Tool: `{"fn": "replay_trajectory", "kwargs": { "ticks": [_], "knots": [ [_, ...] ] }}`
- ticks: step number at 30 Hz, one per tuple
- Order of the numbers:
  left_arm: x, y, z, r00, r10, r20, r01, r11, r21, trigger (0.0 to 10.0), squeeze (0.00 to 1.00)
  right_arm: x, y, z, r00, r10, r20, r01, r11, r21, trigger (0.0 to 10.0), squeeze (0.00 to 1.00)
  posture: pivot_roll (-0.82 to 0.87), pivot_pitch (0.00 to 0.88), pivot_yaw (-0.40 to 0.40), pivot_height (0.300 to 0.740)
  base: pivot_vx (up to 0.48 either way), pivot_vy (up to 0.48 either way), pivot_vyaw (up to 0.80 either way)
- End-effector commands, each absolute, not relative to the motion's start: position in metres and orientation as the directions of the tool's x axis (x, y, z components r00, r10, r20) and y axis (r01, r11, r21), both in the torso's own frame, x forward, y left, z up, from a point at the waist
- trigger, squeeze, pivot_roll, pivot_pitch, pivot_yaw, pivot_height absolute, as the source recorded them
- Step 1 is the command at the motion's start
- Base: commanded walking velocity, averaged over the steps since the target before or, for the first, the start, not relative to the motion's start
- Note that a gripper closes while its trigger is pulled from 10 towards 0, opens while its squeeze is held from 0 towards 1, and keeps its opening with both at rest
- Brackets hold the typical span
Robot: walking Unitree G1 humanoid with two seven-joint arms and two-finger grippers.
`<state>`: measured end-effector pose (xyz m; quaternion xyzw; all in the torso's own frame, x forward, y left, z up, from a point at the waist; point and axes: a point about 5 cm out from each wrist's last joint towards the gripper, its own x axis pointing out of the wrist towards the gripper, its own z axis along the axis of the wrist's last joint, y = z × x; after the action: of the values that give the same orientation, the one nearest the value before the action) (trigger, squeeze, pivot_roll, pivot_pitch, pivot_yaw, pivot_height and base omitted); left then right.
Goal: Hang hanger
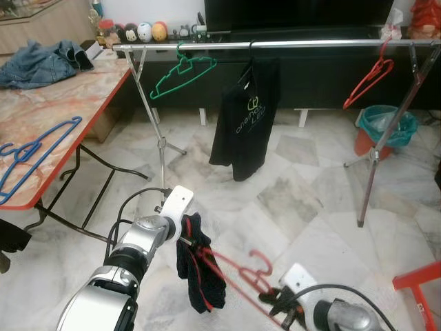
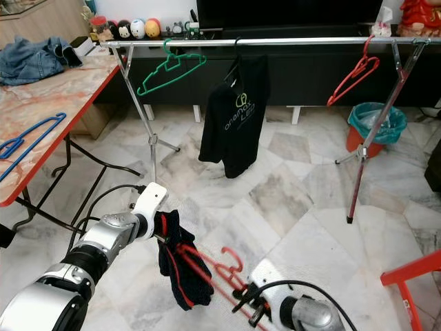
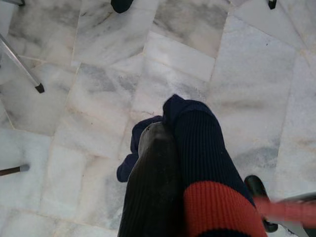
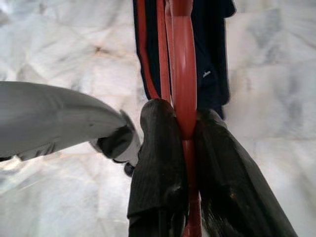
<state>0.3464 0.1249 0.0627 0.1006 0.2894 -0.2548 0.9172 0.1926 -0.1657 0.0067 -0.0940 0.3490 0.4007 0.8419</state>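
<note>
While my right jaws [image 1: 279, 303] clamp the red hanger [image 1: 238, 272] low over the floor, its long axis slants up-left to my left jaws [image 1: 187, 238], shut on the dark garment [image 1: 200, 276]. Rail [image 2: 275, 42] stands well ahead, above both. Right wrist view: fingers [image 4: 158, 163] pinch the hanger's bar.

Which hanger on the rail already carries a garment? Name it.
The black hanger near the rail's middle: a black T-shirt hangs from it. The green hanger and the red hanger on the rail are bare.
</note>
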Motion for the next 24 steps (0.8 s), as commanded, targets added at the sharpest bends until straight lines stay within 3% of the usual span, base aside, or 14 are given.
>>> {"fn": "replay_trajectory", "kwargs": {
  "ticks": [1, 12, 18, 24],
  "knots": [
    [0.349, 0.127, 0.067, 0.707, -0.404, -0.581, 0.527, 0.848, 0.052, 10.0, 0.00, 0.189, -0.162, 0.010, 0.402, 0.640, -0.656, -0.765, 0.628, 0.143, 10.0, 0.00, -0.02, 0.035, 0.097, 0.740, 0.000, 0.000, 0.00],
    [0.350, 0.127, 0.068, 0.708, -0.405, -0.579, 0.528, 0.848, 0.052, 10.0, 0.00, 0.191, -0.163, 0.008, 0.391, 0.621, -0.679, -0.763, 0.631, 0.138, 10.0, 0.00, -0.02, 0.025, 0.099, 0.740, 0.000, 0.000, 0.00],
    [0.348, 0.124, 0.067, 0.684, -0.431, -0.589, 0.555, 0.831, 0.036, 10.0, 0.00, 0.209, -0.174, 0.004, 0.511, 0.500, -0.699, -0.697, 0.717, 0.005, 10.0, 0.00, -0.02, 0.010, 0.098, 0.740, 0.000, 0.000, 0.00],
    [0.345, 0.120, 0.066, 0.648, -0.466, -0.602, 0.597, 0.802, 0.021, 10.0, 0.00, 0.216, -0.175, 0.004, 0.546, 0.463, -0.698, -0.670, 0.742, -0.032, 10.0, 0.00, -0.01, 0.000, 0.097, 0.740, 0.000, 0.000, 0.00]
  ]
}}
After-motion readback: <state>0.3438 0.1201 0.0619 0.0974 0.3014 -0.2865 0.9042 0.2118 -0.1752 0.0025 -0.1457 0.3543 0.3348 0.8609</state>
